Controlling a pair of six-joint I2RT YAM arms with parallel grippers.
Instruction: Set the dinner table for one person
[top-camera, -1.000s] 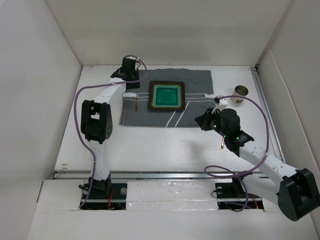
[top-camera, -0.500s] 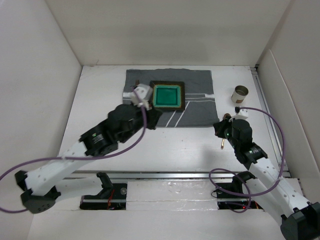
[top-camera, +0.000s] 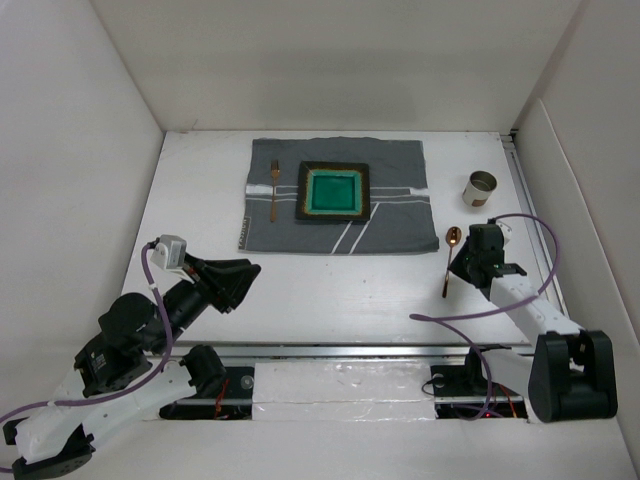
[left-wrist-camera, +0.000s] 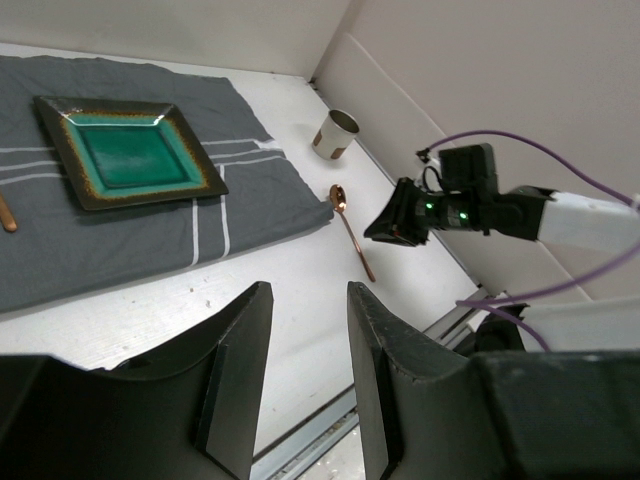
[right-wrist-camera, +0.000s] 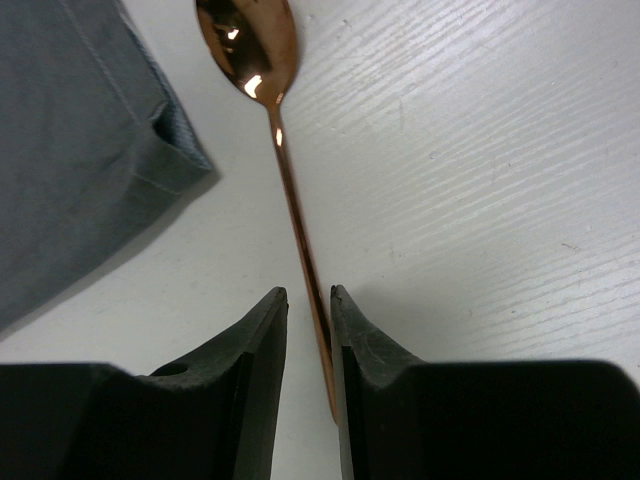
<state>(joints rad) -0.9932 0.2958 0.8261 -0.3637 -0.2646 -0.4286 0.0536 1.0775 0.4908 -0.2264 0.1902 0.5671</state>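
With the right hand (right-wrist-camera: 307, 295) narrowly apart astride the spoon (right-wrist-camera: 285, 150) handle, clamping nothing — spoon flat on the counter (top-camera: 330, 285) filling mid-frame, right of centre, just beside the mat (top-camera: 400, 225) — move in and close on the spoon, without nudging it askew.

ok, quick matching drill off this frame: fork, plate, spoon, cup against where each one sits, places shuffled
Things
1. fork
2. plate
3. spoon
4. cup

Places
A. middle of the mat
B. bare table, right side, farther from the arms than the spoon
C. on the mat, left of the plate
D. bare table, just off the mat's right edge

Pairs: 1-C, 2-A, 3-D, 4-B
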